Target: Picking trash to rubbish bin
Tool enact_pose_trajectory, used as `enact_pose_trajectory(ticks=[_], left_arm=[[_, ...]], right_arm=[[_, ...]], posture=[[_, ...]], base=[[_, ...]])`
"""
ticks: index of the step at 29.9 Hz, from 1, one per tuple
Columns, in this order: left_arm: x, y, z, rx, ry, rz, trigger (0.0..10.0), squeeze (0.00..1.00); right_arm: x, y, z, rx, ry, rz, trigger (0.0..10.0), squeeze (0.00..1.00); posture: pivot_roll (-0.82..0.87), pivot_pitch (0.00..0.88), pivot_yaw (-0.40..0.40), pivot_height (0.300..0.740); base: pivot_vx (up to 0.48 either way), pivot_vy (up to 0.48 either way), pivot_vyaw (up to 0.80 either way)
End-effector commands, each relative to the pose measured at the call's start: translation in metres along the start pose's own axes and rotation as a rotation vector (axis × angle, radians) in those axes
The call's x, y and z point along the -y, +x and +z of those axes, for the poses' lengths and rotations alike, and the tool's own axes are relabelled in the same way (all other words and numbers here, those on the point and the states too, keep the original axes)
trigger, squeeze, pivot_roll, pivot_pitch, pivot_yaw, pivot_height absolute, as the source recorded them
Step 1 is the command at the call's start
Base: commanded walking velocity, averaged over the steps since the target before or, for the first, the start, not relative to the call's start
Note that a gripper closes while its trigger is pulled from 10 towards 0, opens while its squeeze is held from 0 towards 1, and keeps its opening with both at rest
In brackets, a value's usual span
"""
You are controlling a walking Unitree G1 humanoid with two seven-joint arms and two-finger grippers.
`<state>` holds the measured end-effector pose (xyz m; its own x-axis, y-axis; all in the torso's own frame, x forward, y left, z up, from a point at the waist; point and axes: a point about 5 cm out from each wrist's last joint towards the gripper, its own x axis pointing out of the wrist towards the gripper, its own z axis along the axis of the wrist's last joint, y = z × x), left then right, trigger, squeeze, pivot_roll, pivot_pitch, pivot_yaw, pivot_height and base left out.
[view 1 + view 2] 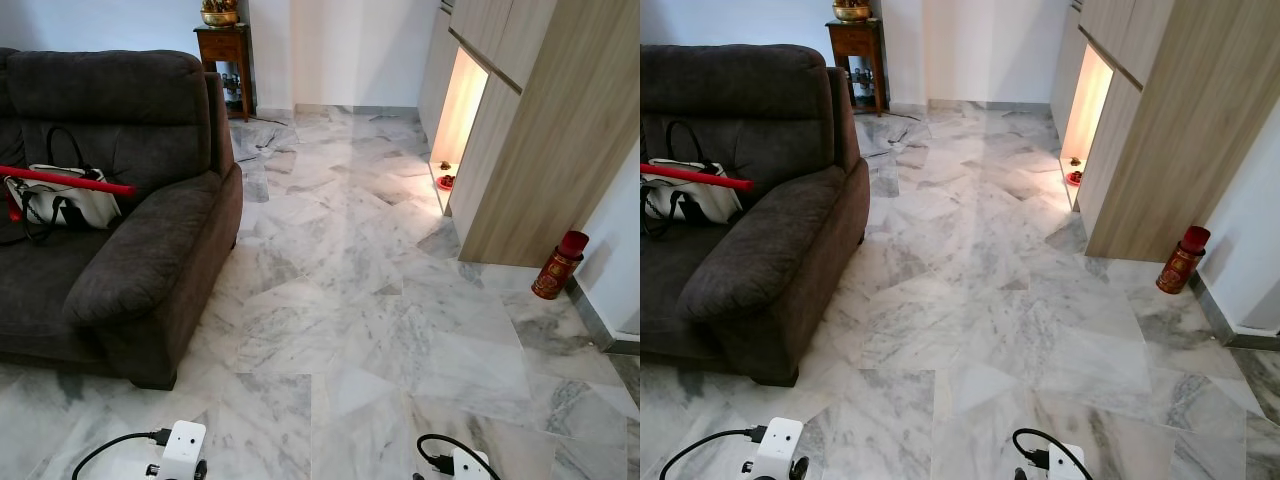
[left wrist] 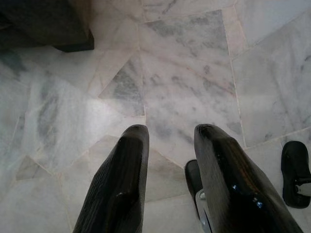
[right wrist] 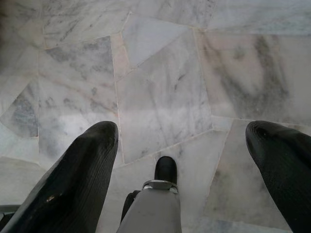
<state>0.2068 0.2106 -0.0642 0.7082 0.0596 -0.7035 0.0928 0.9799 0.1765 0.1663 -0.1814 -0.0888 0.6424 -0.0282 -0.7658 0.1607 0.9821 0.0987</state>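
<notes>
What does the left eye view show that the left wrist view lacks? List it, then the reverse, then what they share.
Left eye view: the dark sofa's seat and back with a white handbag and red stick on it, a wooden side table, a lit wooden cabinet and a red canister by the wall.
Left wrist view: the left gripper, jaws open above the floor, and the robot's black feet.
Both: the marble floor and the sofa's base corner.
</notes>
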Motion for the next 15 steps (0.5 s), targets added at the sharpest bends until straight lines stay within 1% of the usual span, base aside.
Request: enact_pose_trajectory(ticks=[1, 3, 4, 5, 8, 10, 13, 15], left_arm=[[-0.012, -0.001, -0.008, -0.080, -0.051, 0.070, 10.0, 0.00], [-0.012, -0.001, -0.009, -0.082, -0.050, 0.068, 10.0, 0.00], [-0.012, -0.001, -0.009, -0.082, -0.050, 0.068, 10.0, 0.00], [-0.011, -0.001, -0.009, -0.087, -0.046, 0.063, 10.0, 0.00], [-0.010, -0.002, -0.011, -0.095, -0.042, 0.058, 10.0, 0.00], [-0.010, -0.002, -0.011, -0.092, -0.058, 0.062, 10.0, 0.00], [-0.010, -0.002, -0.011, -0.092, -0.061, 0.063, 10.0, 0.00], [-0.010, -0.002, -0.012, -0.094, -0.060, 0.062, 10.0, 0.00]], right_arm=[[0.014, 0.005, 0.012, -0.078, -0.040, -0.130, 10.0, 0.00], [0.008, 0.006, 0.013, -0.069, -0.040, -0.100, 10.0, 0.00], [0.008, 0.006, 0.013, -0.069, -0.040, -0.100, 10.0, 0.00], [0.003, 0.007, 0.015, -0.055, -0.032, -0.086, 10.0, 0.00], [-0.002, 0.008, 0.019, -0.044, -0.010, -0.076, 10.0, 0.00], [-0.006, 0.009, 0.021, -0.037, -0.001, -0.055, 10.0, 0.00], [-0.008, 0.010, 0.022, -0.033, -0.031, -0.052, 10.0, 0.00], [-0.007, 0.010, 0.022, -0.032, -0.017, -0.058, 10.0, 0.00]], posture=[[0.10, 0.000, -0.077, 0.740], [0.09, 0.000, -0.068, 0.740], [0.09, 0.000, -0.068, 0.740], [0.08, 0.000, -0.066, 0.740], [0.08, 0.000, -0.061, 0.740], [0.08, 0.000, -0.061, 0.740], [0.08, 0.000, -0.060, 0.740], [0.08, 0.000, -0.060, 0.740]], base=[[0.000, 0.000, 0.00], [0.000, 0.000, 0.00], [0.000, 0.000, 0.00], [0.000, 0.000, 0.00], [0.000, 0.000, 0.00], [0.000, 0.000, 0.00], [0.000, 0.000, 0.00], [0.000, 0.000, 0.00]])
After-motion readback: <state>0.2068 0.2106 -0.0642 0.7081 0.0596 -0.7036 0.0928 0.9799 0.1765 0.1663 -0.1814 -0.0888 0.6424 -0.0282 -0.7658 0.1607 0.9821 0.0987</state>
